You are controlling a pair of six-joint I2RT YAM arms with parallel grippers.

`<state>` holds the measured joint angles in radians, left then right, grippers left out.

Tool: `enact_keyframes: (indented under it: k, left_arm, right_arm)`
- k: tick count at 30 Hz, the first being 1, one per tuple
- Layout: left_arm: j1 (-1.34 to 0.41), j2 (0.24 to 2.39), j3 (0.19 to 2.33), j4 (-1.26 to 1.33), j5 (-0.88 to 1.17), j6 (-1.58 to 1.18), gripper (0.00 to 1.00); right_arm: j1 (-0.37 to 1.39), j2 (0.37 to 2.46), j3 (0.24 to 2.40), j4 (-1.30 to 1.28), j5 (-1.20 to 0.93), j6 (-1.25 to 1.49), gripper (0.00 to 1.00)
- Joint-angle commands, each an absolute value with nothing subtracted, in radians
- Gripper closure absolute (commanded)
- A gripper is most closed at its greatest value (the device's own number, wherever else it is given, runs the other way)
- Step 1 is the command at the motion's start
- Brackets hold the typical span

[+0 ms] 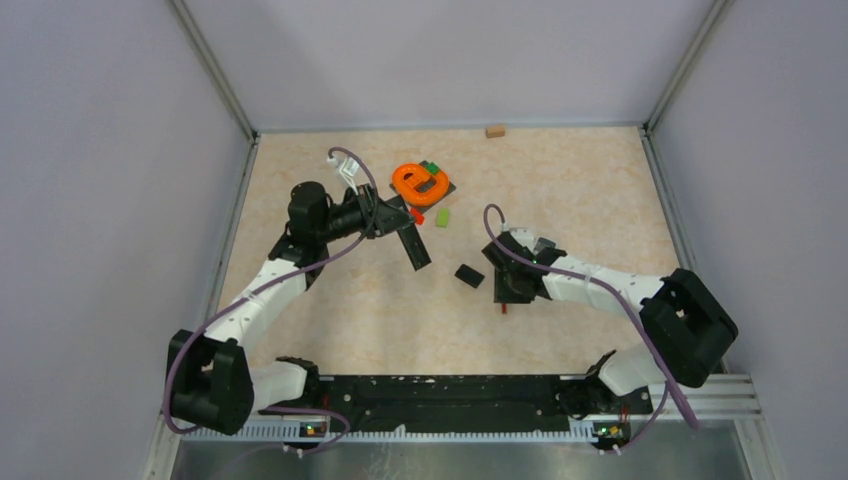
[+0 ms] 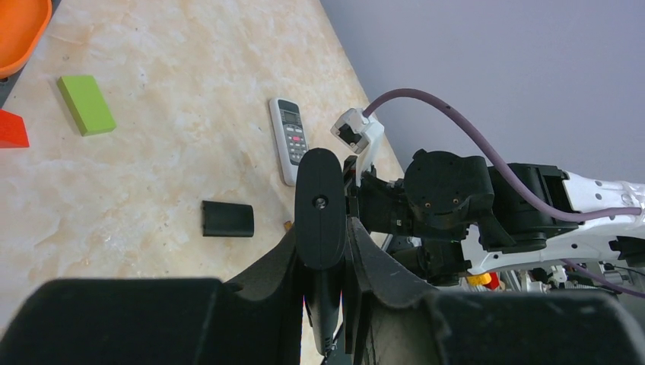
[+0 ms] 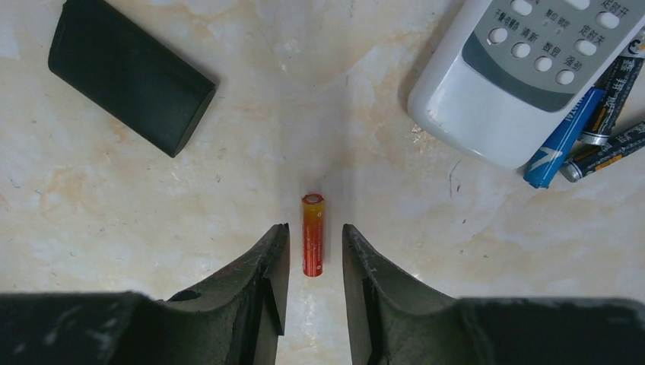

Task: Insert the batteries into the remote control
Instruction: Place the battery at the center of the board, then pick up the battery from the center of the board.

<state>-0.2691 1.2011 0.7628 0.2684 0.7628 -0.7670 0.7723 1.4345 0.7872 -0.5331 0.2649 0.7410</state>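
Observation:
My left gripper is shut on a long black remote control and holds it above the table; in the left wrist view the remote stands up between the two fingers. My right gripper is open. Its fingers straddle an orange-red battery lying on the table, with gaps on both sides. This battery also shows in the top view. A blue battery and black-and-orange ones lie beside a white remote. A black battery cover lies loose to the left.
An orange ring toy on a dark plate, a green block and a red block lie behind the left gripper. A small wooden block sits at the back wall. Grey walls enclose the table.

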Motion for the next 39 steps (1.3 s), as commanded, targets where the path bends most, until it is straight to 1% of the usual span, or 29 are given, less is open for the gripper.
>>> enact_keyframes:
  k: [1,6,13,22,27,30,33,39]
  left_arm:
    - [-0.269,1.162,0.787,0.298,0.755,-0.751,1.00]
    - [-0.269,1.167,0.789,0.304,0.761,-0.757,1.00]
    - [-0.269,1.164,0.784,0.308,0.771,-0.762,1.00]
    - [-0.270,1.160,0.782,0.302,0.773,-0.768,1.00]
    - [-0.271,1.172,0.786,0.323,0.801,-0.788,1.00]
    - [-0.287,1.192,0.799,0.303,0.783,-0.784,1.00]
    - [-0.301,1.231,0.799,0.297,0.771,-0.824,1.00]
    - [-0.338,1.371,0.783,0.484,0.832,-1.000,1.00]
  right_arm:
    - [0.793,1.436,0.832,-0.568,0.288,0.728,0.66]
    - [0.802,1.439,0.822,-0.568,0.249,0.733,0.66]
    - [0.810,1.449,0.796,-0.533,0.242,0.721,0.73]
    - [0.810,1.507,0.820,-0.563,0.295,0.753,0.79]
    - [0.810,1.515,0.820,-0.568,0.304,0.750,0.95]
    - [0.811,1.489,0.831,-0.567,0.325,0.728,0.99]
    - [0.810,1.428,0.862,-0.554,0.326,0.688,0.99]
    - [0.810,1.299,0.948,-0.570,0.249,0.613,1.00]
